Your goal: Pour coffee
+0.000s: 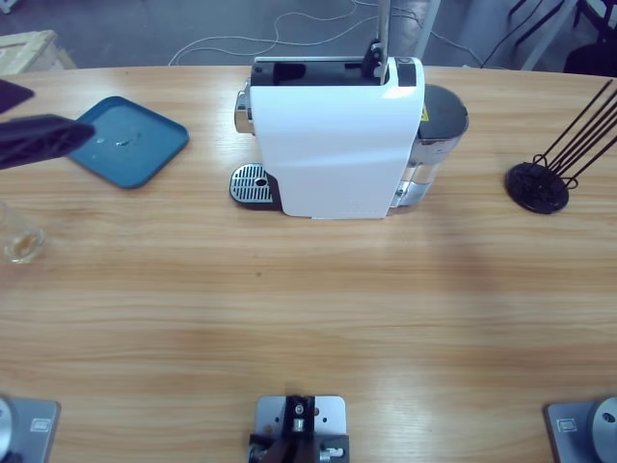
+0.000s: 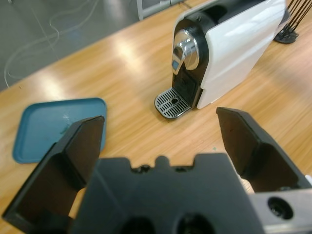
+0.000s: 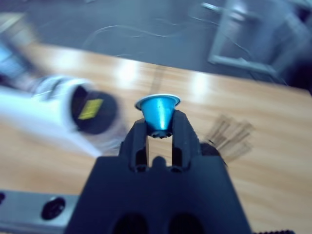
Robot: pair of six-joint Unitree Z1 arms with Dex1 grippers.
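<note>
The right gripper [image 3: 159,127] pinches a small shiny blue coffee capsule [image 3: 158,110] — so the step is loading the big white coffee machine [image 1: 333,145]. The left gripper [image 2: 161,141] is spread wide and empty. Next, the capsule must go into the top slot — a clear glass tumbler [image 1: 19,236] with a thin layer of brown coffee [image 1: 15,251] waits far left on the wooden table [image 1: 308,309].

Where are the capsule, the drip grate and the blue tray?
capsule [image 3: 158,113]: right wrist view, on its blue body between the right tool's jaws.
drip grate [image 2: 171,102]: left wrist view, middle of the metal grid.
blue tray [image 1: 145,154]: high view, bare floor near its right corner.
</note>
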